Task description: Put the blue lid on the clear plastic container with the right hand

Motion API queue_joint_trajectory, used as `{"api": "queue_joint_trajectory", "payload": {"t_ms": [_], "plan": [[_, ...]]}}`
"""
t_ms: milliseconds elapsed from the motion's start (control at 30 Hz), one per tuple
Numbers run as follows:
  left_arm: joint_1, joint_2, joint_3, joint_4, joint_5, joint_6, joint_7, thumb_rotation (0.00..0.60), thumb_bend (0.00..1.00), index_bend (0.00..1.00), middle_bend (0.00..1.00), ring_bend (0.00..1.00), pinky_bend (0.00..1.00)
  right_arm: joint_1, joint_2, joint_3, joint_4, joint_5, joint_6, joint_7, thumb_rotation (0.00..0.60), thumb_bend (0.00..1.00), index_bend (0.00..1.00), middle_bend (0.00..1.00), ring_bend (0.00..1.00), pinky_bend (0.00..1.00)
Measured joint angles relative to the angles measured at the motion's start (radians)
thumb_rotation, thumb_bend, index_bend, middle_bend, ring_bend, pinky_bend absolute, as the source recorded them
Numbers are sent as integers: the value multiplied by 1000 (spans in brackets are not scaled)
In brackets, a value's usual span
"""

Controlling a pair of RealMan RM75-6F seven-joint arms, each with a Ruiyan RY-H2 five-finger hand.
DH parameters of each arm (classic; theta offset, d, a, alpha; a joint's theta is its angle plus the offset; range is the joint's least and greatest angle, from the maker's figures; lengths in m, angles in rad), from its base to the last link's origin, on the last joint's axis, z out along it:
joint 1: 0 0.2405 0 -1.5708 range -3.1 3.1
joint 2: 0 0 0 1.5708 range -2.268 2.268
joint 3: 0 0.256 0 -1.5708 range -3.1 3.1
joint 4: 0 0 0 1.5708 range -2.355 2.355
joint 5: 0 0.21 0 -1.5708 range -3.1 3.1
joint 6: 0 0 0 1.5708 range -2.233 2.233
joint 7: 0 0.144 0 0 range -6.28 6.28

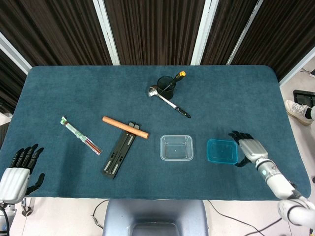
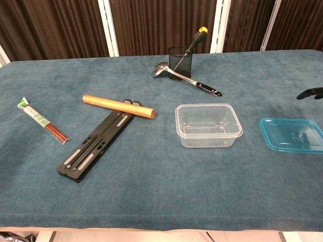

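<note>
Blue translucent rectangular lid [image 1: 222, 151] lies flat on the teal cloth-covered table [image 1: 236, 93], just right of the clear rectangular plastic container [image 1: 176, 147]; a strip of cloth shows between them. Container sits upright, open top, nothing visible inside.

Right hand [image 1: 247, 147] is at the lid's right edge, dark fingers [image 1: 236, 134] spread apart above the far right corner, holding nothing. Contact with the lid cannot be judged from the head view. Chest view shows only dark fingertips [image 2: 309, 94] at the right frame edge, beyond the lid's far side.

Left hand [image 1: 18, 169] is at the near left corner of the table, fingers apart, holding nothing.

Other items: black mesh cup [image 1: 166, 84] with a yellow-handled tool; metal ladle [image 1: 168, 102] with black handle beside it; wooden rolling pin [image 1: 125, 127] touching a black folding stand [image 1: 118, 156]; wrapped chopsticks [image 1: 80, 135] well to the left.
</note>
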Motion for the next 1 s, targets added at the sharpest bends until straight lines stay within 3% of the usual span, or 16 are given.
{"api": "queue_joint_trajectory", "payload": {"t_ms": [333,1000], "plan": [[4,2,3,-2,-4,2,1,600,420,0,1,0,72,111,-39,-26,51,138,-134,-41,600,143,0,0,0,0],[14,6,6,-1,0,16,-6,600,420,0,0,0,72,187,-124,-96,118,229,-132,-89,600,143,28,0,0,0]]}}
